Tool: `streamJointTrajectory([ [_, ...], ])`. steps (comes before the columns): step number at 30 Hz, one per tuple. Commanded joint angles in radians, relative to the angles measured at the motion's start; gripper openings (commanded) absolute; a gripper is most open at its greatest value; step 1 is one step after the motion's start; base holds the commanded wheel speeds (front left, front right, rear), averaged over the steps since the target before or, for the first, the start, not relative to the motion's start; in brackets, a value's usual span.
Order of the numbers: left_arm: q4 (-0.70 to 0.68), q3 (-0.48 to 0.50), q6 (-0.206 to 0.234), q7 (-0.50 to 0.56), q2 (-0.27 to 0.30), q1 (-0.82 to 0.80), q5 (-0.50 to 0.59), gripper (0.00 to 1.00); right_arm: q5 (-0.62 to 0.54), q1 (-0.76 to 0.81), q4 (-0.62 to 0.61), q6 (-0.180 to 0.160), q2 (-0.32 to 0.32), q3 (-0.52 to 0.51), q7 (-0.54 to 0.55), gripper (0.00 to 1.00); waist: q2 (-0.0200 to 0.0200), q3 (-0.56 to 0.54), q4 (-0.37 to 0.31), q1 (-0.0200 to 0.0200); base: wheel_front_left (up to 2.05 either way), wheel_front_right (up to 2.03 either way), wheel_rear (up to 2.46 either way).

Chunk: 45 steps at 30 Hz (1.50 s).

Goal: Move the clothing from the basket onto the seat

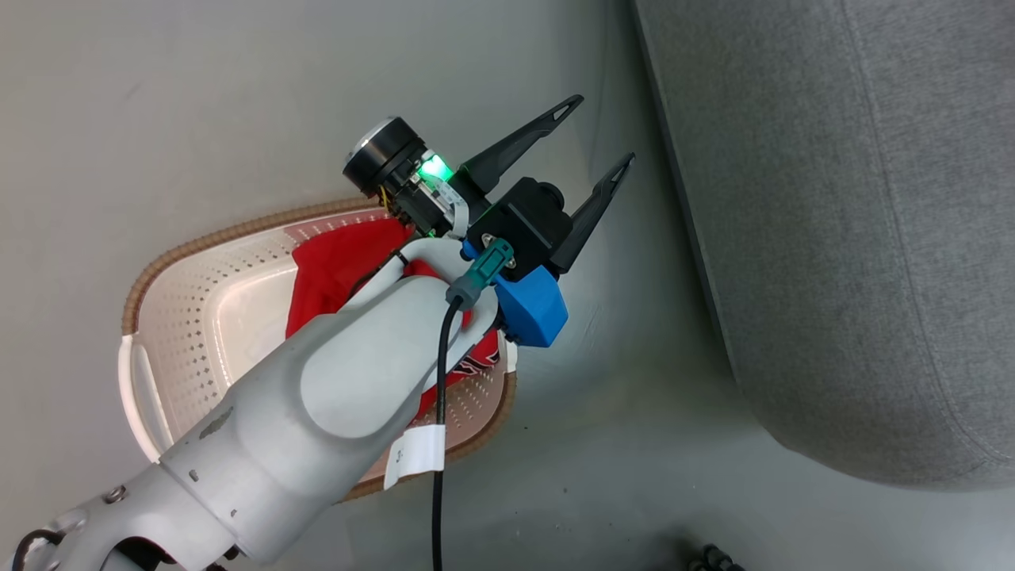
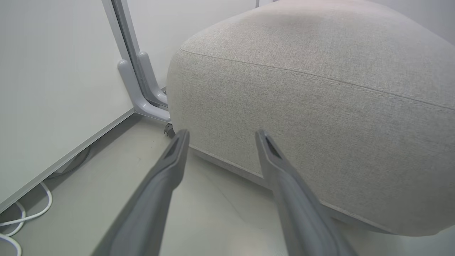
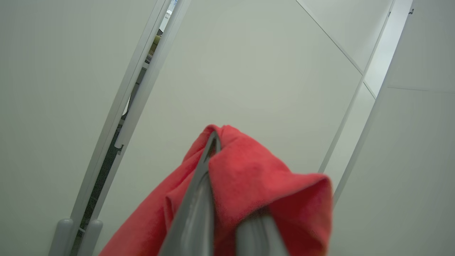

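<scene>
The cream basket [image 1: 208,239] with its brown rim stands on the floor at the lower left of the head view. Red clothing [image 1: 337,266] lies inside it, partly hidden by my left forearm. Above the basket's far right corner hangs my left gripper [image 1: 605,128], open and holding nothing, fingers pointing toward the grey seat [image 1: 856,238]. In the left wrist view the same open gripper [image 2: 222,134] faces the seat's [image 2: 320,89] side, a short way off it. My right gripper [image 3: 231,153] is shut on a red garment [image 3: 249,177], held up in front of white wall panels.
Pale floor runs between basket and seat. A grey bent frame foot [image 2: 142,92] and a white wall panel stand left of the seat. White cables [image 2: 21,220] lie on the floor by the wall. A dark object [image 1: 714,559] pokes in at the bottom edge.
</scene>
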Motion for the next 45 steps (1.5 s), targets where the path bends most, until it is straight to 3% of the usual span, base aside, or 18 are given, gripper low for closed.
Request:
streamJointTrajectory([
  [1, -0.009, -0.002, 0.005, 0.0, 0.006, -0.018, 0.005, 1.0, -0.01, 0.0, 0.023, 0.0, -0.013, -0.019, -0.004, 0.0, 0.0, 0.031, 0.0, -0.0002, 0.0, 0.0, 0.0],
  [8, -0.022, -0.011, 0.006, 0.007, 0.017, -0.033, 0.011, 1.0, -0.028, 0.057, 0.14, 0.0, 0.013, -0.062, -0.004, 0.0, 0.0, 0.063, -0.002, -0.0002, 0.0, 0.0, 0.0],
  [28, -0.029, -0.022, 0.015, 0.0, 0.017, -0.052, 0.0, 1.0, -0.032, 0.179, 0.402, 0.0, 0.168, 0.004, -0.004, 0.0, 0.0, 0.074, 0.006, -0.0002, 0.0, 0.0, 0.0],
  [29, -0.027, -0.023, 0.016, -0.002, 0.018, -0.05, -0.002, 1.0, -0.027, 0.189, 0.404, 0.0, 0.175, 0.0, -0.004, 0.32, 0.0, 0.07, 0.003, -0.0002, 0.0, 0.0, 0.0],
  [30, -0.025, -0.023, 0.017, -0.003, 0.019, -0.047, -0.004, 1.0, -0.024, 0.196, 0.403, 0.0, 0.182, -0.004, -0.004, 0.78, 0.0, 0.064, 0.0, -0.0002, 0.0, 0.0, 0.0],
  [31, -0.024, -0.024, 0.017, -0.004, 0.018, -0.044, -0.005, 1.0, -0.02, 0.207, 0.398, 0.0, 0.186, -0.008, -0.004, 0.98, 0.0, 0.059, -0.002, -0.0002, 0.0, 0.0, 0.0],
  [45, 0.016, -0.005, 0.029, -0.047, -0.008, 0.042, -0.05, 1.0, -0.093, 0.498, 0.144, 0.0, 0.304, -0.1, -0.004, 1.0, 0.0, -0.128, -0.008, -0.0002, 0.0, 0.0, 0.0],
])
